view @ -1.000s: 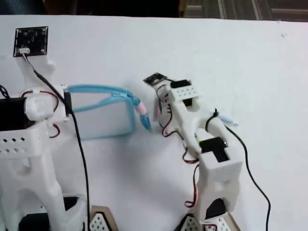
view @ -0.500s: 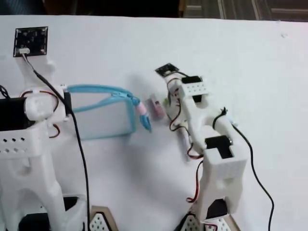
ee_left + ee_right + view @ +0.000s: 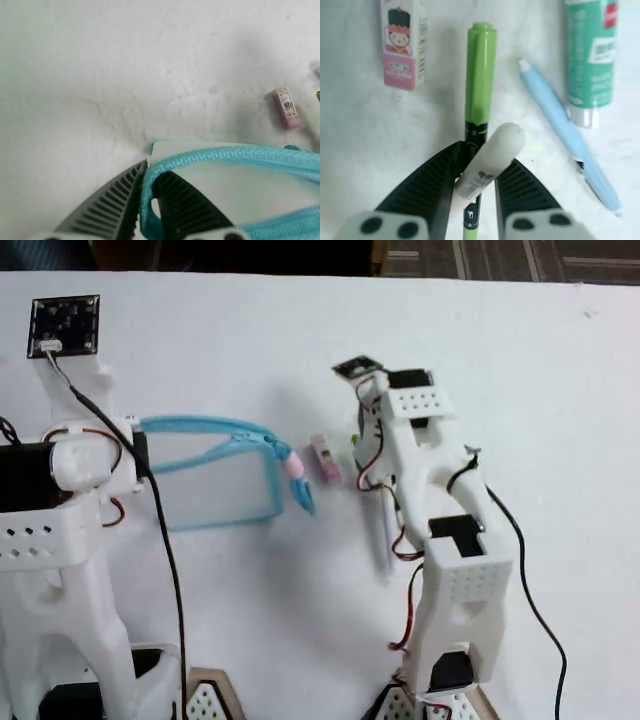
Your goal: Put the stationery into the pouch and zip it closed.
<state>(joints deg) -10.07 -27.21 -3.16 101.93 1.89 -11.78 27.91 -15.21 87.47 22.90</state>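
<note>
With the left claw [image 3: 150, 172] clamped on the zip edge of the pouch [image 3: 215, 485] at 9 o'clock on the worktop [image 3: 500, 340], the right claw [image 3: 482, 160], gripping the white pen [image 3: 502, 140], should carry it there, clearing the pink eraser [image 3: 325, 458] between.

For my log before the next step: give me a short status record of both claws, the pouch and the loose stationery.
left claw: shut on the zipper edge of the pouch
pouch: lying on the table, unzipped
right claw: shut on white stick, above the green pen
loose on table: eraser, green pen, blue pen, glue stick
zipping: not yet done
</note>
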